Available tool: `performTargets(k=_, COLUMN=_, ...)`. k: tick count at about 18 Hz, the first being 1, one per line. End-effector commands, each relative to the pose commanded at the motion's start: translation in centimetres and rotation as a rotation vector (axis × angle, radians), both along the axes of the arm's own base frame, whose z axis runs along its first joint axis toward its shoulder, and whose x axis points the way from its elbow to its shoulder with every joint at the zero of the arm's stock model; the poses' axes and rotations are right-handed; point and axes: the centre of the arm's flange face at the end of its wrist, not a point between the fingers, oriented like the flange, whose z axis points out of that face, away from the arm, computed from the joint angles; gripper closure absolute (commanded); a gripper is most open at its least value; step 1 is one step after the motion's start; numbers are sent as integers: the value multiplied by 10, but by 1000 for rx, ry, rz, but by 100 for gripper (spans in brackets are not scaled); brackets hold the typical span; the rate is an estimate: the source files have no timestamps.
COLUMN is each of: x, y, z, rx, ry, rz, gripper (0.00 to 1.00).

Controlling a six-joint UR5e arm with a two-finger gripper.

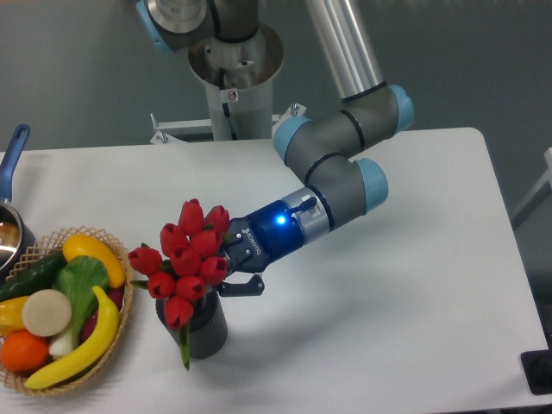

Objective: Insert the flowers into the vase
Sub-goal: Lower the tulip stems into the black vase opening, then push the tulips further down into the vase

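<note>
The flowers, a bunch of red tulip buds with green stems, stand over the mouth of the vase, a small dark ribbed cylinder near the table's front. The stems go down towards the vase mouth and are hidden by the buds. One green leaf hangs down outside the vase wall. My gripper reaches in from the right at the height of the buds, just above the vase. Its lower finger shows beside the bunch. The upper finger is hidden behind the buds, so I cannot see whether the jaws grip the stems.
A woven basket with a banana, an orange, a cucumber and other produce stands at the front left, close to the vase. A pot with a blue handle sits at the left edge. The arm's base stands at the back.
</note>
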Motion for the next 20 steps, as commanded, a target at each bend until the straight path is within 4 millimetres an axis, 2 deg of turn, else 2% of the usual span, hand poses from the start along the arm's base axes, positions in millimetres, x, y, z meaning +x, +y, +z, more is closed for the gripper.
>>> performTargets(k=6, x=1, y=1, z=-28, rx=-17, ry=23, rz=4, gripper=63)
performTargets(k=16, x=6, y=-3, z=-39, rx=-18, ry=25, rz=4, gripper=59)
performTargets(k=20, x=6, y=-3, z=-42, rx=-20, ry=21, rz=4, gripper=53)
